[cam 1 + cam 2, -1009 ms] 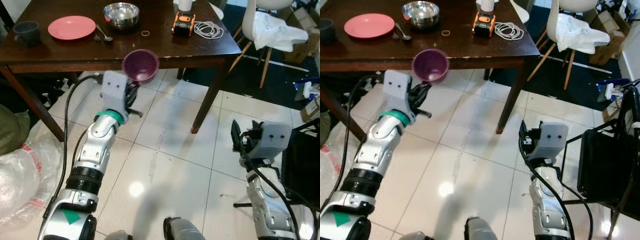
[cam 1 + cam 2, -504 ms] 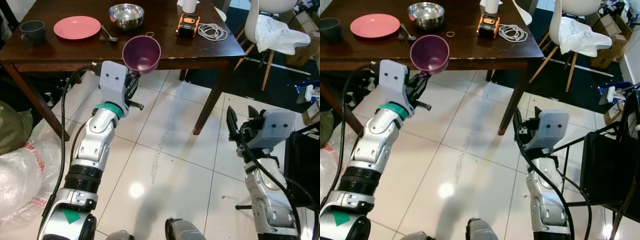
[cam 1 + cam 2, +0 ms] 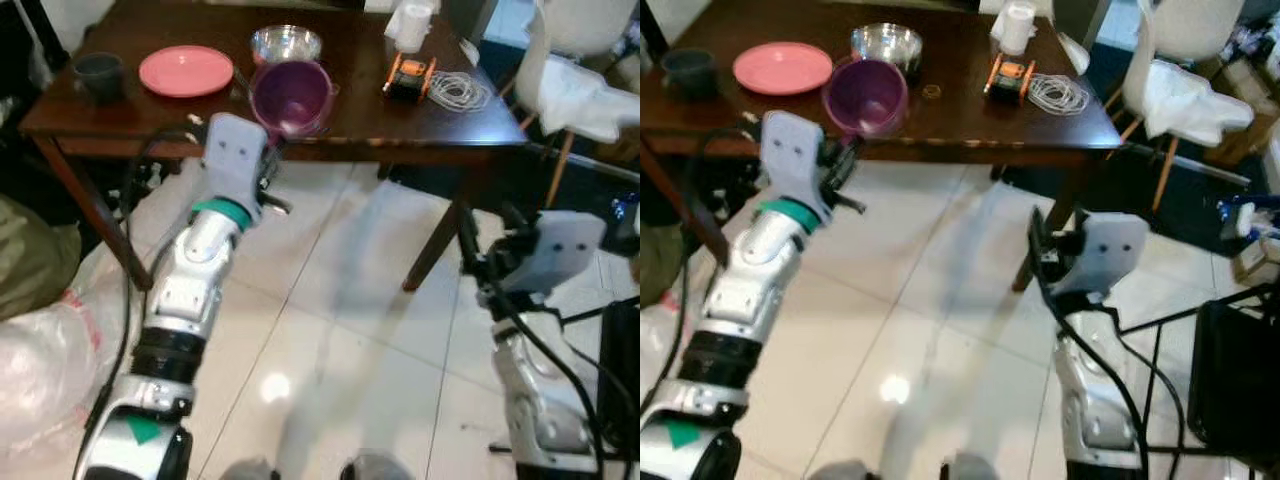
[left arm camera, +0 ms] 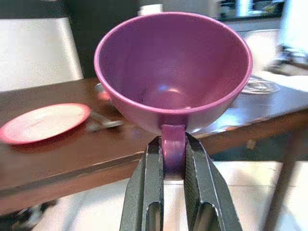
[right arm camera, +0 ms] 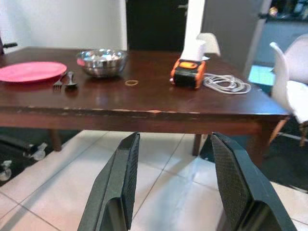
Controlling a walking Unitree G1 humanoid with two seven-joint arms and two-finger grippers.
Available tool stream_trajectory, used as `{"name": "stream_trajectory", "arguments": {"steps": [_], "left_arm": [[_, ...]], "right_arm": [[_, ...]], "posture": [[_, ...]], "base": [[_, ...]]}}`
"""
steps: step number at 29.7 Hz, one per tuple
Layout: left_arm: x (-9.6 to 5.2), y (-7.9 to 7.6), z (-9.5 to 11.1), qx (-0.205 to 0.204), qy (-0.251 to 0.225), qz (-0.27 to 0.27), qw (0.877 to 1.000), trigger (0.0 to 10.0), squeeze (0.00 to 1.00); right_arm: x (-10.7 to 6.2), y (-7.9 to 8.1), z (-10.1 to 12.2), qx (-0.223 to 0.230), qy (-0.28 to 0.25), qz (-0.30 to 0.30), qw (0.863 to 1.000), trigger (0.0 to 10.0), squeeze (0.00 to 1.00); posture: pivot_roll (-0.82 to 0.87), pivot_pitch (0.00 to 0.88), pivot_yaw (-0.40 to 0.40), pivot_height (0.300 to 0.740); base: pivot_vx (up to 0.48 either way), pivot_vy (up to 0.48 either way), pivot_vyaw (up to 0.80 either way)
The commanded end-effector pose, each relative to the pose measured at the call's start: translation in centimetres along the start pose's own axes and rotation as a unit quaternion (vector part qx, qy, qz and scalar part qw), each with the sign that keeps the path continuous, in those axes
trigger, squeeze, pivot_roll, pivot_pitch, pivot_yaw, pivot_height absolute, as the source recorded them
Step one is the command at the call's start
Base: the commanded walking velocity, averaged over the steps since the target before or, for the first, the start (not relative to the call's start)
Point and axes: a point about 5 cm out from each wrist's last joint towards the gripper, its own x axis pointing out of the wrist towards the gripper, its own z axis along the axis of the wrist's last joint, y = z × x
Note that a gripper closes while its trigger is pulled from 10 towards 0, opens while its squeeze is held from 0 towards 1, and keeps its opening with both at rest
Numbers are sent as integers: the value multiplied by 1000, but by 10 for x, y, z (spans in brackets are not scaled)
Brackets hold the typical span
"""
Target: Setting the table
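A purple cup [image 3: 291, 94] hangs upright at the front edge of the dark wooden table [image 3: 350, 130], held by its handle [image 4: 173, 153] in my left gripper [image 4: 173, 168], which is shut on it. On the table lie a pink plate [image 3: 186, 70], a steel bowl [image 3: 285, 44] with a fork and spoon [image 5: 67, 79] beside it, and a dark mug [image 3: 100, 74] at the far left. My right gripper [image 5: 174, 187] stands open above the floor, short of the table's right front corner, with nothing between its fingers [image 5: 122, 180].
An orange device [image 3: 407, 76], a coil of white cable [image 3: 462, 90], a white roll [image 3: 411, 25] and a small ring [image 3: 931, 91] lie on the table's right half. A white chair [image 3: 580, 90] with cloth stands at right. Plastic bags [image 3: 40, 350] lie on the floor at left.
The camera has tilted up and the picture is blurred. My left gripper has carried the purple cup up to the table's front edge. The right gripper stays open.
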Motion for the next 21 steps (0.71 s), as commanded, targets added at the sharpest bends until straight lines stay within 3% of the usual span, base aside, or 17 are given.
{"name": "stream_trajectory", "arguments": {"steps": [1,21], "left_arm": [[0,-9,0,9,-2,-18,1000,10000,0],[-4,-34,1,18,-13,-67,998,10000,0]], "right_arm": [[-2,-4,-1,-3,6,-8,1000,10000,0],[-3,-6,-6,-1,18,-15,1000,10000,0]], "posture": [[-11,0,59,740],[-9,0,64,740]], "base": [[364,0,0],[367,0,0]]}}
